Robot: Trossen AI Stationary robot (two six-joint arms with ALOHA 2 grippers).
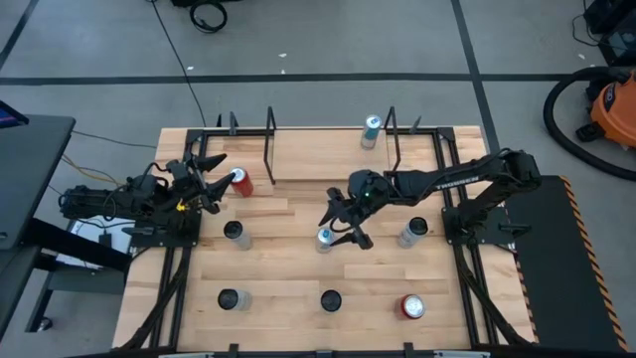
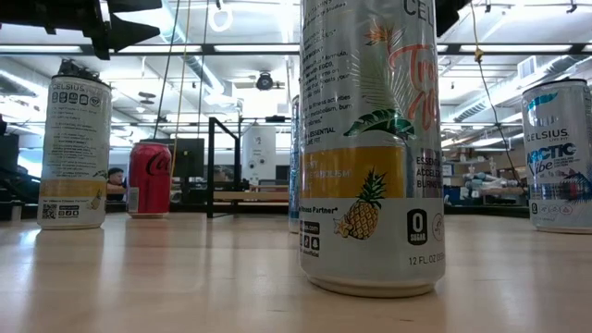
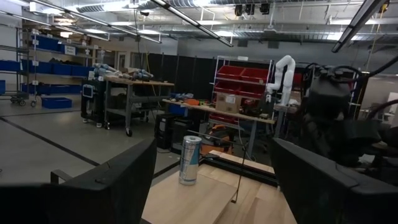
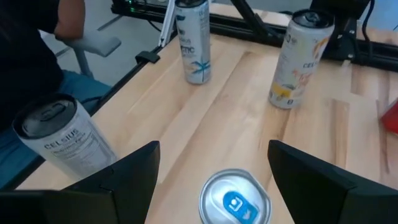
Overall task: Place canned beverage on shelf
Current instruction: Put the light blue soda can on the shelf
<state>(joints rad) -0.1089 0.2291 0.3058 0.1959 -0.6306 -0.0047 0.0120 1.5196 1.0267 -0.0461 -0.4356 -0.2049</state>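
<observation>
The shelf (image 1: 328, 159) is a light-wood strip at the table's far edge between two black rod frames. One silver can (image 1: 371, 129) stands on its right end and also shows in the left wrist view (image 3: 189, 160). My right gripper (image 1: 340, 229) hangs open over mid-table, slanting down. Its fingers stand on either side of, and above, a silver can with a blue tab (image 4: 235, 202), which stands upright on its base on the table (image 1: 324, 239). My left gripper (image 1: 217, 181) waits open at the table's left, beside a red can (image 1: 240, 182).
More cans stand upright on the table: silver ones (image 1: 234, 234), (image 1: 412, 232), (image 1: 230, 299), (image 1: 331, 300) and a red one (image 1: 410, 306). In the low view a tall pineapple-print can (image 2: 370, 148) fills the foreground. Bare wood lies between shelf and cans.
</observation>
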